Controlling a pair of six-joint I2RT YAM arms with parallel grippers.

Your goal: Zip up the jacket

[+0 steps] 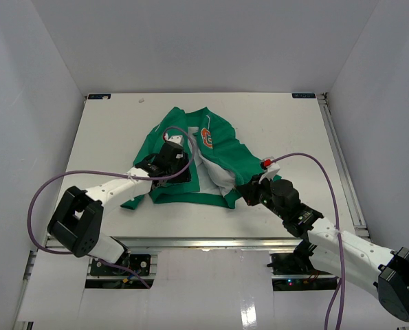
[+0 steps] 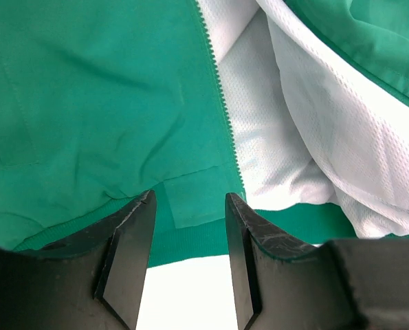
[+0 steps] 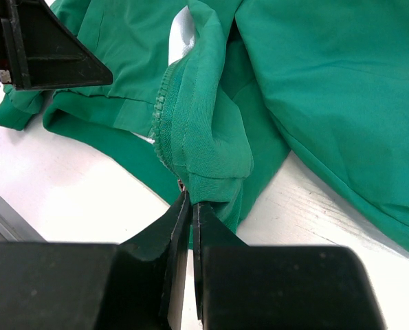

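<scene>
The green jacket (image 1: 218,148) lies on the table with its front open and the pale lining (image 2: 273,137) showing. My left gripper (image 2: 189,199) is open just above the left panel's ribbed hem, beside the line of zipper teeth (image 2: 218,89), with nothing between the fingers. In the top view the left gripper (image 1: 179,167) sits over the jacket's lower left. My right gripper (image 3: 189,199) is shut on the bottom corner of the right panel's hem (image 3: 211,158), which is lifted and folded, zipper teeth (image 3: 161,110) running along its edge. The right gripper (image 1: 245,187) is at the jacket's lower right.
The white table (image 1: 108,137) is boxed in by pale walls on three sides. A metal rail (image 1: 341,158) runs along its right edge. Purple cables (image 1: 53,182) loop from both arms. One dark finger of the left gripper (image 3: 39,48) shows at the top left of the right wrist view.
</scene>
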